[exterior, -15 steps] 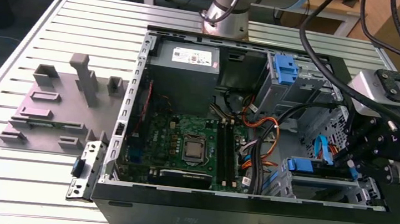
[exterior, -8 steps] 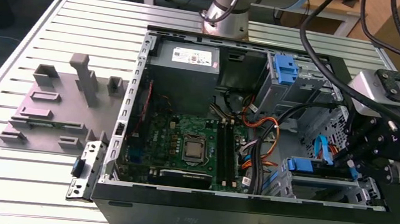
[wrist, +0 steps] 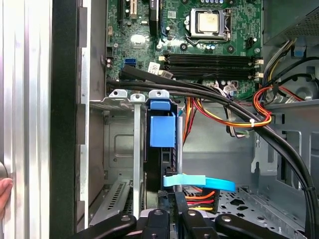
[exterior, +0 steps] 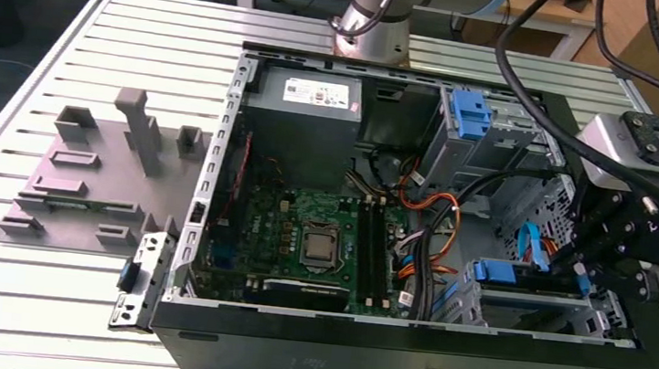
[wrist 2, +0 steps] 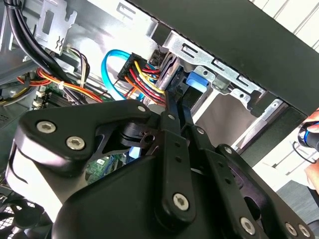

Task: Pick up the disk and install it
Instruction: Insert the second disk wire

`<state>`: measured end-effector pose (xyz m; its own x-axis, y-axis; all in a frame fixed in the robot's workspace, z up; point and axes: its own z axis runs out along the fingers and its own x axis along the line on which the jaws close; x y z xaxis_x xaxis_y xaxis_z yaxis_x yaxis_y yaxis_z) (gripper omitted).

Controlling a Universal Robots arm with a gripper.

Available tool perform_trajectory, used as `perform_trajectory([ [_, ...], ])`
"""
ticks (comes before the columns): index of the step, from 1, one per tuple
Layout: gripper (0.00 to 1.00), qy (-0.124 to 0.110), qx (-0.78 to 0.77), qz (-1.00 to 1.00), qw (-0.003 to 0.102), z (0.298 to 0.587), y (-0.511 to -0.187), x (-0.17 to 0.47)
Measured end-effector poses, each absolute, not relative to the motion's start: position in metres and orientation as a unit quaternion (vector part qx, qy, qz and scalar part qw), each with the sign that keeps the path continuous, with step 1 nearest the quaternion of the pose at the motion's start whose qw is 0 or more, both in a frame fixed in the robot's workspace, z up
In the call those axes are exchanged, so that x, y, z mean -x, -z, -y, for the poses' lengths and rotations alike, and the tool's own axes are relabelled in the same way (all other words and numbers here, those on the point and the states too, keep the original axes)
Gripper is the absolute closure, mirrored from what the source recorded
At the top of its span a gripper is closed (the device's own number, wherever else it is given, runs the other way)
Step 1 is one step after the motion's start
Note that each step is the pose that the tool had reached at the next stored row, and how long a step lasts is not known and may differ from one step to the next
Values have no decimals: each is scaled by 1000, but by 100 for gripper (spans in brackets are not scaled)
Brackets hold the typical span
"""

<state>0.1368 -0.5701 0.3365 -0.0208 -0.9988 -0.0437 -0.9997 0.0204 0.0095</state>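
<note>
your gripper (wrist 2: 175, 97) has its jaws drawn together, tips against the disk (wrist: 161, 132), which stands on edge in the drive cage (wrist: 119, 149). expect it stiff, weighty and shock-sensitive; grip the blue carrier's edges, never the cables (wrist: 219, 117).

My arm (exterior: 379, 11) is silver-grey tubing with pale blue-grey joint caps, and thick black cables (exterior: 504, 61) loop along it. My gripper (wrist 2: 177, 97) is matt black, with flat linkage bars and rounded housings pinned by bright silver socket-head screws (wrist 2: 180, 201).
</note>
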Motion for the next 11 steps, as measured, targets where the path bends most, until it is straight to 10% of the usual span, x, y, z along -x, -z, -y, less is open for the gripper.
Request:
perform_trajectory([
  [11, 84, -18, 700, -714, 11, 570, -333, -135],
])
